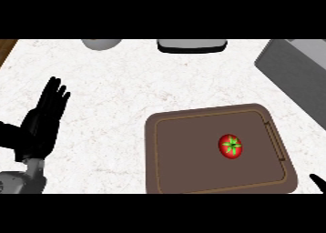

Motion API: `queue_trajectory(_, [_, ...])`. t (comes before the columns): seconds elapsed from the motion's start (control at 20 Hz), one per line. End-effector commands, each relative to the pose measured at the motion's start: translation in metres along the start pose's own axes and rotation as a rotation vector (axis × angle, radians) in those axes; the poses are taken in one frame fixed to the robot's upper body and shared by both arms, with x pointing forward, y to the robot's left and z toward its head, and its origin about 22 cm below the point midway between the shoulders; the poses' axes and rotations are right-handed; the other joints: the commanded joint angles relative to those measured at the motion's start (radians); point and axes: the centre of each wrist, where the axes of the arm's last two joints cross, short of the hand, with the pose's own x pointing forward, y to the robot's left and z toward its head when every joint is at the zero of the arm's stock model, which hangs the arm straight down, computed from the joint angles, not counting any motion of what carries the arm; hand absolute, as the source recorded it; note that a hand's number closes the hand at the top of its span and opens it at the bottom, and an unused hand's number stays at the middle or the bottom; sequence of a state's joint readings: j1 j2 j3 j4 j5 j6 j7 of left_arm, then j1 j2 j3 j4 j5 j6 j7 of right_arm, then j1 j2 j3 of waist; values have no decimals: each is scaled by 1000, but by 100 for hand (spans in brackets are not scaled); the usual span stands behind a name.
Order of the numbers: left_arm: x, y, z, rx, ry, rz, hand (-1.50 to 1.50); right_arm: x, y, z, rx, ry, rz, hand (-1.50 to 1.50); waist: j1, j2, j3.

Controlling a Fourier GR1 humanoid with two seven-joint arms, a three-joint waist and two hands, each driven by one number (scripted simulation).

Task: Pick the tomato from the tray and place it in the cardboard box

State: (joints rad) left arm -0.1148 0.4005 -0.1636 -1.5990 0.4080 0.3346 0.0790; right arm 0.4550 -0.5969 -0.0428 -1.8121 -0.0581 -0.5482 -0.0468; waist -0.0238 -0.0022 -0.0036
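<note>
Tomato (231, 146): red with a green star top, lying on the brown tray (185, 154), a bit right of the middle, touched by nothing. Tray flat on the white counter (125, 91), toward the lower right. Left hand (43, 119) at the left side, well apart from the tray, fingers straight and pointing up, holding nothing. Right hand (321, 184) only just peeking in at the lower right corner, near the tray's corner; cannot tell how its fingers are set. Grey box (297, 68) at the upper right edge. Grey bowl (101, 43) and a white-and-black thing (192, 45) along the far edge.
</note>
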Motion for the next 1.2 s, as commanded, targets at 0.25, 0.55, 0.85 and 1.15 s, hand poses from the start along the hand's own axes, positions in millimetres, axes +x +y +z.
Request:
queue_trajectory(0.25, [5, -10, 0, -19, 12, 2, 0, 72, -27, 14, 459, 158, 238, -150, 17, 2, -1])
queue_trajectory(0.55, [7, 0, -5, -14, 1, 2, 0, 153, -18, 19, 496, 163, 156, -150, 34, 5, 1])
queue_trajectory(0.85, [-2, -3, 5, -16, 0, 25, 0, 163, -2, 2, 499, 154, 131, -150, 27, 2, 3])
queue_trajectory(1.15, [-9, -14, 13, -22, 5, 2, 0, 176, 31, 1, 498, 248, 227, -150, 35, 3, 3])
